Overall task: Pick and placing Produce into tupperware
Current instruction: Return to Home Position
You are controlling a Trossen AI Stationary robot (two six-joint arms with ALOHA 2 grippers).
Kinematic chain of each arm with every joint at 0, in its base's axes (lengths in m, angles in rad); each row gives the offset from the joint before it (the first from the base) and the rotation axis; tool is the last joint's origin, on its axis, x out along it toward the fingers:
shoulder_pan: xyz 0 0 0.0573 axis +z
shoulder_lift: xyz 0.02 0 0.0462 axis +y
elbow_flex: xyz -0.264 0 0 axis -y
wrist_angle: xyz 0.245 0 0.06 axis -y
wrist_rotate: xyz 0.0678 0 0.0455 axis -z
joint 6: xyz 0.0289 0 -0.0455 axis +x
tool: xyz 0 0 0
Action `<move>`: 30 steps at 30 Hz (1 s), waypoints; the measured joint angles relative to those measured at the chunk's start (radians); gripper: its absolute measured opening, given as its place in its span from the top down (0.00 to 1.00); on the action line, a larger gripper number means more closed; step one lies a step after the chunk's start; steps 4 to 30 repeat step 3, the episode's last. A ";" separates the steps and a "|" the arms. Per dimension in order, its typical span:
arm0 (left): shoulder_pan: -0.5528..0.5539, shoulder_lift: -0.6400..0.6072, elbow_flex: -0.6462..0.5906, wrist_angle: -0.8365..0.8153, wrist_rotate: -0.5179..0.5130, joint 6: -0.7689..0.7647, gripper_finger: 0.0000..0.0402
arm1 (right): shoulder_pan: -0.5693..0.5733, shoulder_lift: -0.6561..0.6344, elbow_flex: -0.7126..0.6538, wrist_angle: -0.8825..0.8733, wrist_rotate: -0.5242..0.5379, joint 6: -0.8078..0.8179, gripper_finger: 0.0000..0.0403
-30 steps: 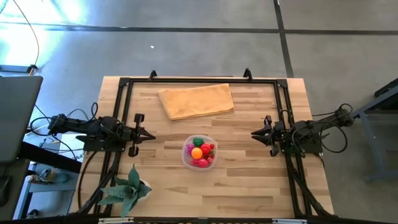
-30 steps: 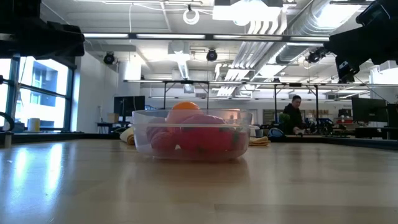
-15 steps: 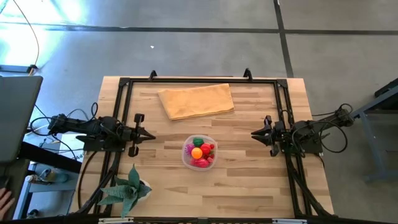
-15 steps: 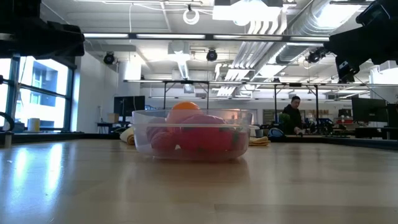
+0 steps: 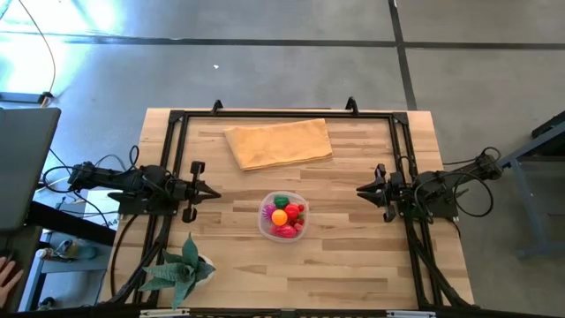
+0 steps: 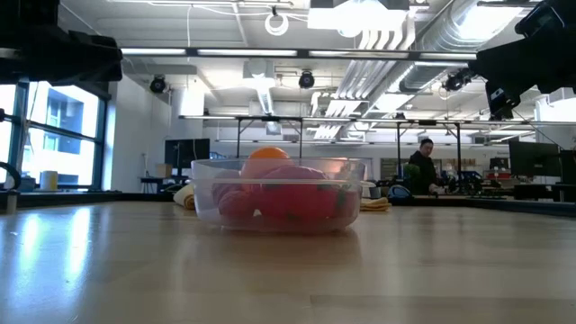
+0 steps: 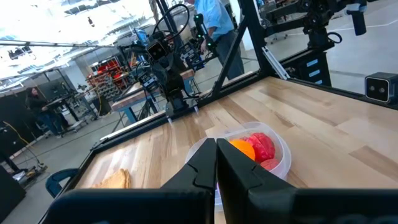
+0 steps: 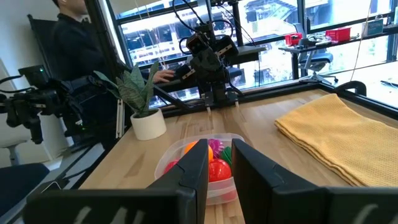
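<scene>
The clear round tupperware (image 5: 261,217) stands on the wooden table's middle, on its flat bottom. The produce (image 5: 284,215) lies inside it: small red, orange, green and magenta toy pieces piled together, also seen through the wall in the low view (image 6: 288,200). My left gripper (image 5: 218,193) waits at the table's left side, shut and level, pointing at the tupperware (image 7: 283,157) from a distance. My right gripper (image 5: 358,188) waits at the table's right side, level, its fingers a little apart with nothing between them, and it faces the produce (image 8: 215,169).
A tan folded cloth (image 5: 279,142) lies at the far middle of the table. A green spiky plant in a white pot (image 5: 181,269) stands at the near left corner. A black frame (image 5: 282,115) runs round the table's edges. A person's hand (image 5: 7,274) shows beyond the table's left.
Both arms, the tupperware and the produce have kept still. A person's hand has come into view on the floor side beyond the table's near left corner.
</scene>
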 joint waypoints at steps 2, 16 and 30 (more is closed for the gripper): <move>0.000 0.000 0.000 0.000 0.000 0.000 0.99 | 0.000 0.000 0.000 0.000 0.000 0.000 0.85; 0.000 0.000 0.000 0.000 0.000 0.000 0.99 | 0.000 0.000 0.000 0.000 0.000 0.000 0.85; 0.000 0.000 0.000 0.000 0.000 0.000 0.99 | 0.000 0.000 0.000 0.000 0.000 0.000 0.85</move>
